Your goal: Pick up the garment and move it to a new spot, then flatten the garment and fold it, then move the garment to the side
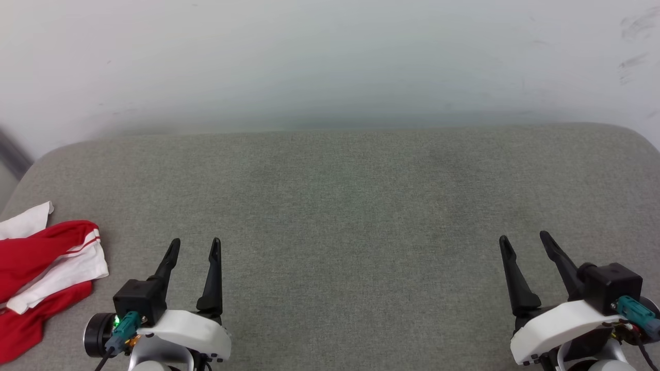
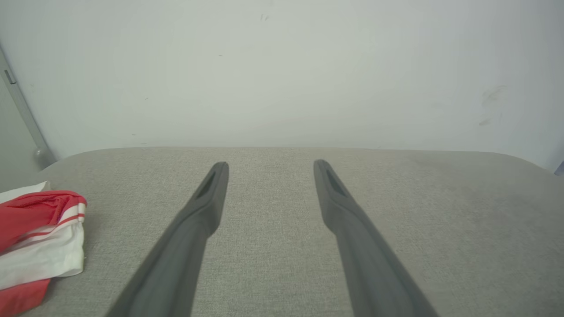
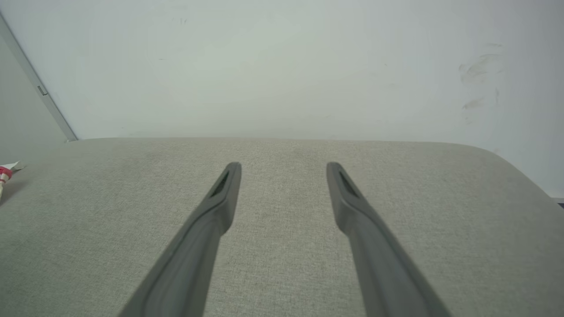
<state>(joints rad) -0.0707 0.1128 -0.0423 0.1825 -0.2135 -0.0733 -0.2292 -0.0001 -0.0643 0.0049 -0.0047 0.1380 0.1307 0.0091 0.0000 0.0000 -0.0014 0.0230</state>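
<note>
The garment (image 1: 38,268), red with white sleeves and red-and-white stripe trim, lies bunched at the far left of the grey cushioned surface (image 1: 350,206), partly cut off by the picture's left edge. It shows at the left of the left wrist view as the garment (image 2: 37,237), and a sliver of the garment (image 3: 5,172) sits at the left edge of the right wrist view. My left gripper (image 1: 195,243) stands open just right of the cloth, apart from it, holding nothing. My right gripper (image 1: 523,237) stands open at the lower right, nothing between its fingers.
A pale wall (image 1: 330,62) rises behind the grey surface, with faint scuff marks at its right. A grey upright strip (image 2: 22,110) stands by the wall at the left. The surface's back corners (image 1: 619,131) are rounded.
</note>
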